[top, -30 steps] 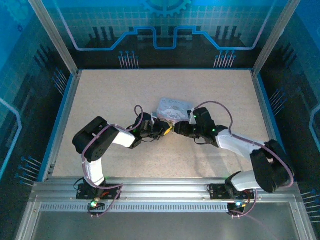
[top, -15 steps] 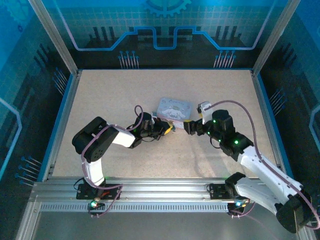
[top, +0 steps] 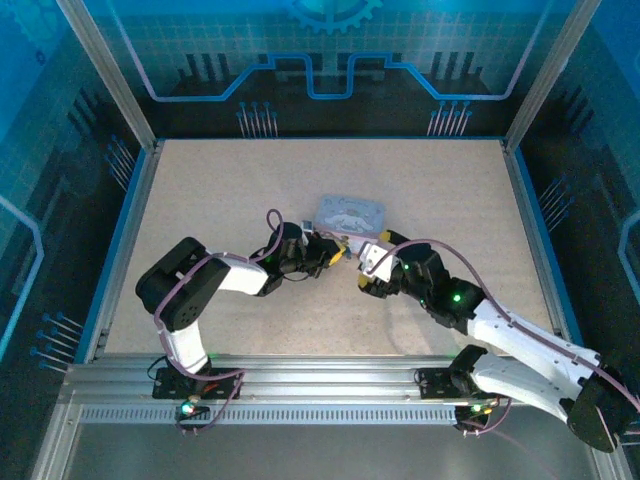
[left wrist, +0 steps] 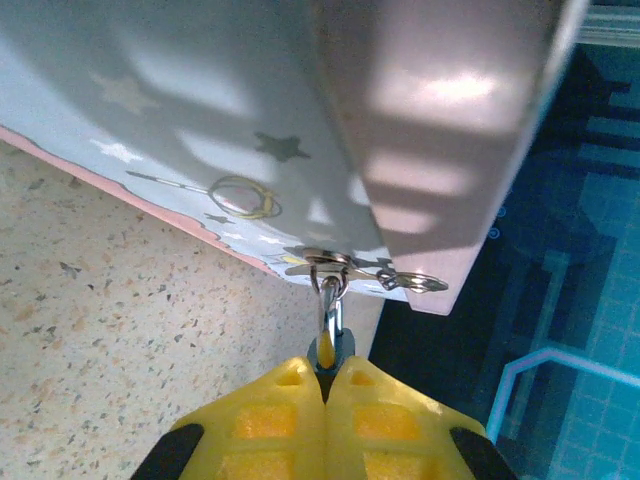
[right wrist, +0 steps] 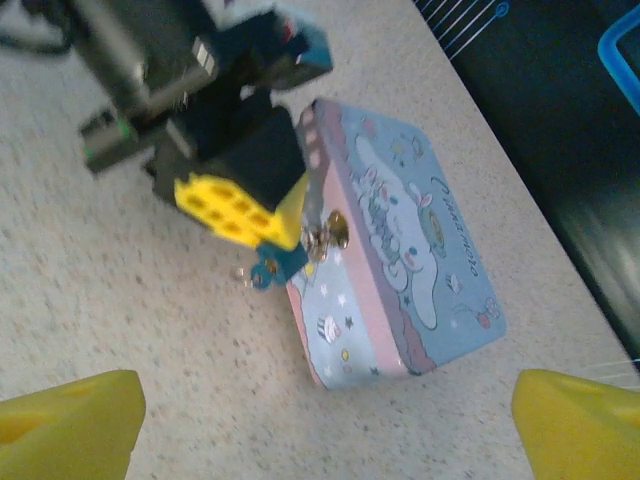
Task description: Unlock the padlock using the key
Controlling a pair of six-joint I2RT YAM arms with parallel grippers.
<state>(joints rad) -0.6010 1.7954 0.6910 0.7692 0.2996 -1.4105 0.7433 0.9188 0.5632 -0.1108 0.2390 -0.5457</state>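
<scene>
The padlock's [left wrist: 327,349] small blue body is pinched between the yellow fingertips of my left gripper [left wrist: 326,370], which is shut on it. Its thin shackle [left wrist: 330,300] passes through the metal hasp on the front of the lavender-blue cartoon tin [left wrist: 200,120]. In the right wrist view the padlock [right wrist: 283,262] hangs below the left gripper's fingers [right wrist: 238,210], at the tin's [right wrist: 410,250] front edge. A tiny metal sliver [right wrist: 240,272] at the padlock's lower end may be the key, too blurred to tell. My right gripper [right wrist: 330,415] is open, a short way from the padlock, with nothing between its fingers.
From above, the tin [top: 350,212] lies mid-table with the left gripper [top: 335,253] at its near edge and the right gripper [top: 366,268] just to the right of it. Speckled tabletop [top: 230,190] surrounds them, bounded by a blue rim and glass walls.
My right gripper has opened wide and risen, staying near the padlock. The left gripper has stayed shut on the padlock.
</scene>
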